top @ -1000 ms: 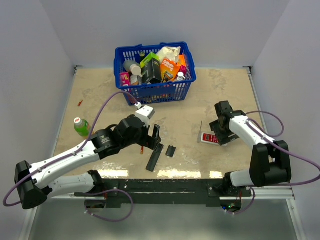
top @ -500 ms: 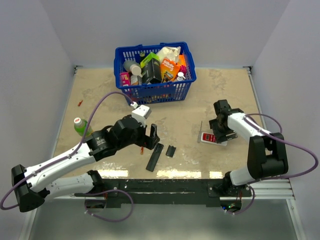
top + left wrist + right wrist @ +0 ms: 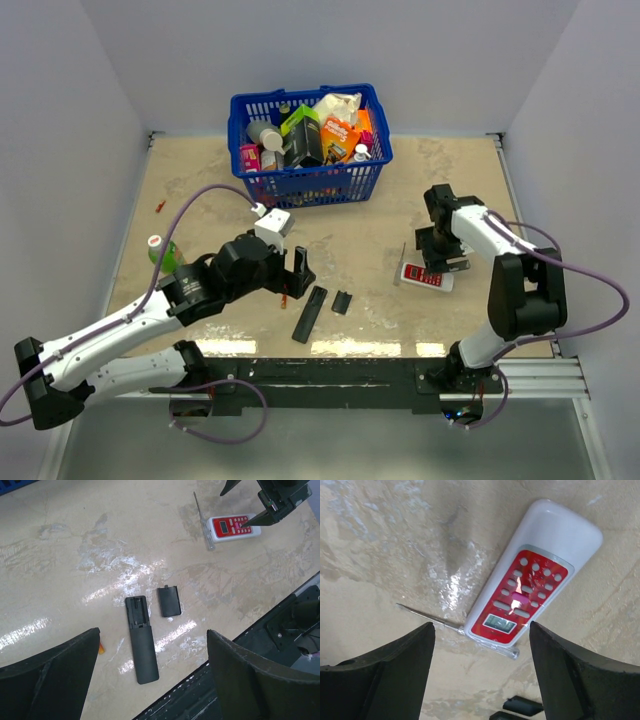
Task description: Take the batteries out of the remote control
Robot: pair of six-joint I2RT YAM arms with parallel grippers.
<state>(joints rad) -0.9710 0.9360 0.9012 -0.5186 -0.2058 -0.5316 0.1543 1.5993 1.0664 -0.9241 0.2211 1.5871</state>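
A black remote control (image 3: 141, 642) lies face down near the table's front edge, with its battery compartment open and dark; it also shows in the top view (image 3: 309, 313). Its black cover (image 3: 169, 601) lies beside it. One small red battery (image 3: 284, 296) lies left of the remote, and only its tip (image 3: 101, 649) shows past my left finger. My left gripper (image 3: 152, 632) hovers open and empty above the remote. My right gripper (image 3: 482, 625) hovers open and empty over a white-and-red remote (image 3: 530, 595).
A thin clear screwdriver (image 3: 451, 625) lies against the white-and-red remote. A blue basket (image 3: 240, 110) full of items stands at the back. A green bottle (image 3: 160, 251) and a small red piece (image 3: 160, 207) lie at the left. The table's front edge (image 3: 250, 630) is close.
My left gripper has drawn back a little to the left, away from the black remote. My right gripper has shifted slightly toward the back over the white-and-red remote.
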